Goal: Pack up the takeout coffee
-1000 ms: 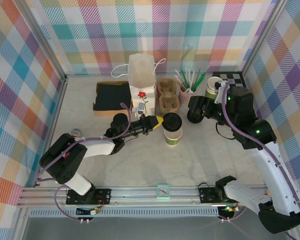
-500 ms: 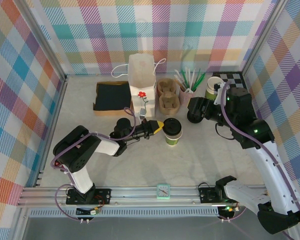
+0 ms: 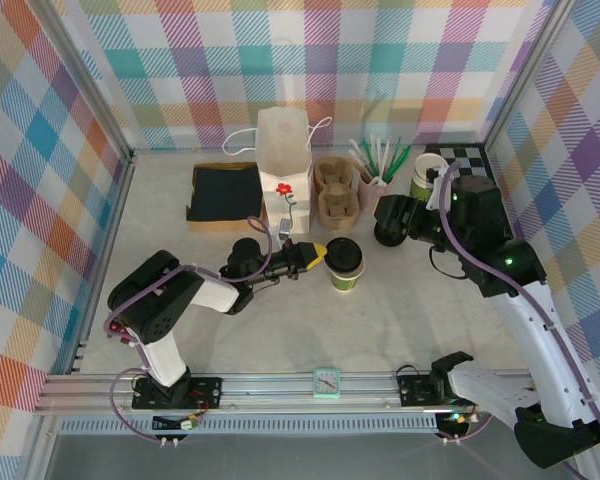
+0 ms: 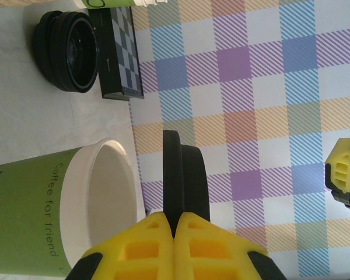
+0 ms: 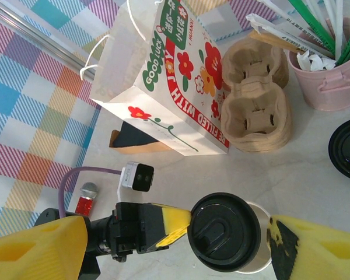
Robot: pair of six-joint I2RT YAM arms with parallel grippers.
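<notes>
The takeout coffee's green-and-cream cup (image 3: 344,282) (image 4: 41,216) stands open-topped at the table's middle. Its round black lid (image 3: 345,254) (image 4: 184,175) (image 5: 224,231) is pinched at the edge by my left gripper (image 3: 320,252) (image 4: 176,224), which is shut on it. The lid hovers just over the cup, shifted off toward the left arm and apart from the cream rim (image 5: 260,214). My right gripper (image 3: 385,215) (image 5: 178,230) hangs open high above the cup, with nothing between its fingers.
The white flower-printed bag (image 3: 283,160) (image 5: 163,76) stands behind the cup, beside cardboard cup carriers (image 3: 335,195) and a pink cup of straws (image 3: 375,182). A stack of black lids (image 4: 67,52), a second green cup (image 3: 427,178) and a checkered box (image 3: 460,158) sit back right.
My left arm swung its elbow round and brought the lid slightly nearer, down over the cup. The right arm has barely moved.
</notes>
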